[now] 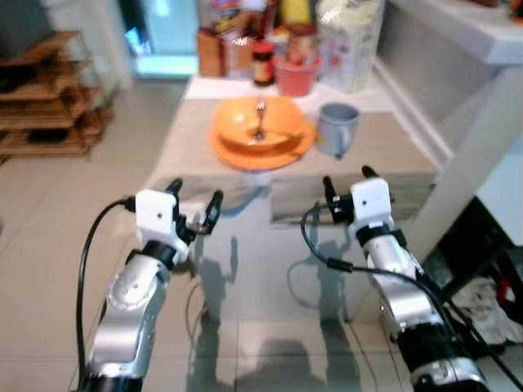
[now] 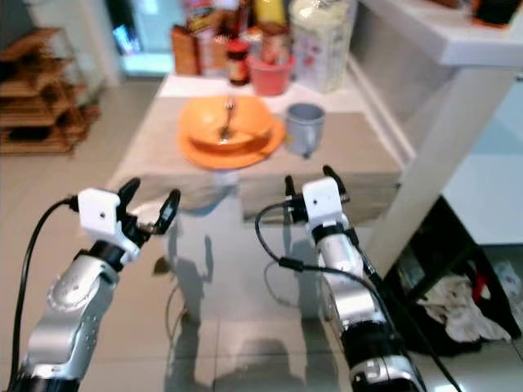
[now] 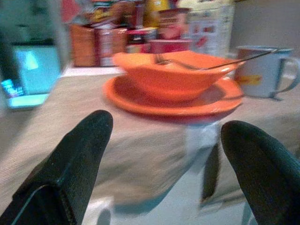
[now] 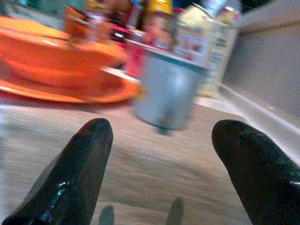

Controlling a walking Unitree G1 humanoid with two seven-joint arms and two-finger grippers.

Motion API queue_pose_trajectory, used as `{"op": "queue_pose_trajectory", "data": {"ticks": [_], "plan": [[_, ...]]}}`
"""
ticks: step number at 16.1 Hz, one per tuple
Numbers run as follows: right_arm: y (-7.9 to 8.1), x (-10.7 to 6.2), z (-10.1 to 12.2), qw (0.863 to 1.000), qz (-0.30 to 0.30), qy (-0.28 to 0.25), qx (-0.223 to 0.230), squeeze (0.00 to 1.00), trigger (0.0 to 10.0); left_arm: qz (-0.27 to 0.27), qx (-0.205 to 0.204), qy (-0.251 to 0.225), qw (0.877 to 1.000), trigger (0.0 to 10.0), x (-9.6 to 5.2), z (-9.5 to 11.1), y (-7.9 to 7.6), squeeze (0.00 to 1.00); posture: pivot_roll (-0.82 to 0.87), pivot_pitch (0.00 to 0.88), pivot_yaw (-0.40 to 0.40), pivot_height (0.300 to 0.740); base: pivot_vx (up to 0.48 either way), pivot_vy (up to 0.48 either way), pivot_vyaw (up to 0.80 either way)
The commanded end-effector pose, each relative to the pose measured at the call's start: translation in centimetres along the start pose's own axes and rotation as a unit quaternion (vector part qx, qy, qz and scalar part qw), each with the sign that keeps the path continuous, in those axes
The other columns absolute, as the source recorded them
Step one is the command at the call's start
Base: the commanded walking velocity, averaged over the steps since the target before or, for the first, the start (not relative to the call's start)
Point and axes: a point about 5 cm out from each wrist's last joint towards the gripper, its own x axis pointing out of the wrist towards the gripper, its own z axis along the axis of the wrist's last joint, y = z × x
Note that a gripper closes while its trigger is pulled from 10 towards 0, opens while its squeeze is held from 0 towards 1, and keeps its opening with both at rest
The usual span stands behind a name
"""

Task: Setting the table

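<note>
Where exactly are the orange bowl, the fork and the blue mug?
bowl (image 1: 278, 122): left eye view, on its inner wall.
fork (image 1: 259, 118): left eye view, on its handle, lying in the bowl.
mug (image 1: 335, 131): left eye view, on its outer side.

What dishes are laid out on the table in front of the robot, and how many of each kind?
Plate: 1
Bowl: 1
Fork: 1
Mug: 1
Total: 4, all on the table; the jars and packets behind are not counted.

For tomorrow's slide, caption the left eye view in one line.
Both open grippers, left and right, hover before an orange bowl on its plate beside a grey mug.
</note>
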Motion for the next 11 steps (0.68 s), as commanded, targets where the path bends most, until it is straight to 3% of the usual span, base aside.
{"op": "queue_pose_trajectory", "data": {"ticks": [1,6,11], "plan": [[-1.4,-0.2,-0.3,1.0,-0.019,0.008,-0.003,0.0,10.0,-0.017,0.002,-0.005,1.0,10.0,0.5,0.3,-1.0,0.0,-0.03,0.0,0.009,0.74,0.379,0.0,0.0],[-1.5,0.5,1.5,0.999,-0.024,-0.02,0.009,0.0,10.0,-0.051,0.009,-0.002,0.999,10.0,0.1,0.8,-1.5,0.0,-0.04,0.0,0.012,0.74,0.0,0.0,0.0],[-1.5,1.2,1.7,0.999,-0.024,-0.012,0.03,0.0,10.0,-0.117,0.02,0.003,0.993,10.0,0.6,3.2,-2.3,0.0,-0.02,0.0,0.021,0.74,0.0,0.0,0.0]]}}
